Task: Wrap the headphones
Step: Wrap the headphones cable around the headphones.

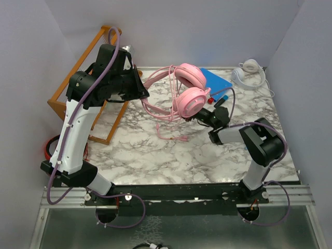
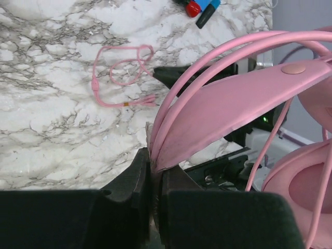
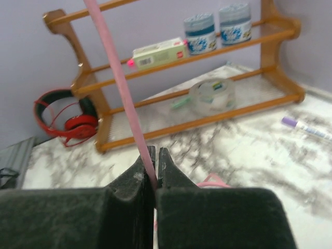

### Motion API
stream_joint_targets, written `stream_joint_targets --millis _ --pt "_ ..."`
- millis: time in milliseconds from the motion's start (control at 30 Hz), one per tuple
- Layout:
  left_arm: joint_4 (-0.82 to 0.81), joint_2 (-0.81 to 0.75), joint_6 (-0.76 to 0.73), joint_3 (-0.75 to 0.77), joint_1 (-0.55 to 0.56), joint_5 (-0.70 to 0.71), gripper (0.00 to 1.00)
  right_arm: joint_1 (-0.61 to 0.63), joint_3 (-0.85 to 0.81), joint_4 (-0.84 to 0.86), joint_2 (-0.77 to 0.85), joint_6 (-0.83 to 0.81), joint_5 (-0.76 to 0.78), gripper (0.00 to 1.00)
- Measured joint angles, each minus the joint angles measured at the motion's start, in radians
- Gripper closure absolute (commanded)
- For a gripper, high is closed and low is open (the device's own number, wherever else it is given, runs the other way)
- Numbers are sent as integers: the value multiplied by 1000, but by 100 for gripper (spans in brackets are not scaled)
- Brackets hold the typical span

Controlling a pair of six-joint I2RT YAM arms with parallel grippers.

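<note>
The pink headphones (image 1: 190, 98) hang above the table's middle back, held up by the headband. My left gripper (image 1: 144, 89) is shut on the end of that headband (image 2: 228, 111), jaws pinching it (image 2: 155, 168). Their long pink cable (image 1: 155, 106) trails onto the marble, with a loose loop and plug end (image 2: 122, 72) lying flat. My right gripper (image 1: 199, 115) sits just below the ear cups and is shut on the cable (image 3: 124, 88), which rises taut from the jaws (image 3: 155, 174). A white pair (image 1: 249, 72) lies at the back right corner. The teal pair is out of view.
A wooden rack (image 1: 83, 62) lies at the back left, holding jars (image 3: 218, 28), a box and a tape roll (image 3: 210, 96). Red-and-black headphones (image 3: 67, 116) sit left of the table. A blue pad (image 1: 217, 80), red and blue markers (image 2: 201, 8) and a purple marker (image 3: 306, 128) lie nearby.
</note>
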State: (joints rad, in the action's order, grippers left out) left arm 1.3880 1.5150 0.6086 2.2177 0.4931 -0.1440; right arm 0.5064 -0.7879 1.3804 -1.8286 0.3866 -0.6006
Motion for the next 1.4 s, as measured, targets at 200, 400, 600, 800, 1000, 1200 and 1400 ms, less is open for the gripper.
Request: stream_joint_targets --millis 200,400,600,800,1000,1200,1400 --pt "11 33 -3 13 2 79 100 0 253 27 185 13 14 99" --pt "-17 39 22 -23 2 124 100 0 285 -31 283 6 23 96" --pt "-98 26 83 -109 3 177 100 40 296 50 270 127 -23 92" --pt "-140 15 117 -213 5 253 100 177 308 100 281 232 -42 94" --pt "-126 23 124 -217 15 368 100 320 302 53 403 206 -27 91" --pt "-210 25 125 -310 24 480 100 330 264 -77 507 190 -15 84" --pt "-447 6 123 -581 21 566 100 335 198 -151 527 240 -13 78"
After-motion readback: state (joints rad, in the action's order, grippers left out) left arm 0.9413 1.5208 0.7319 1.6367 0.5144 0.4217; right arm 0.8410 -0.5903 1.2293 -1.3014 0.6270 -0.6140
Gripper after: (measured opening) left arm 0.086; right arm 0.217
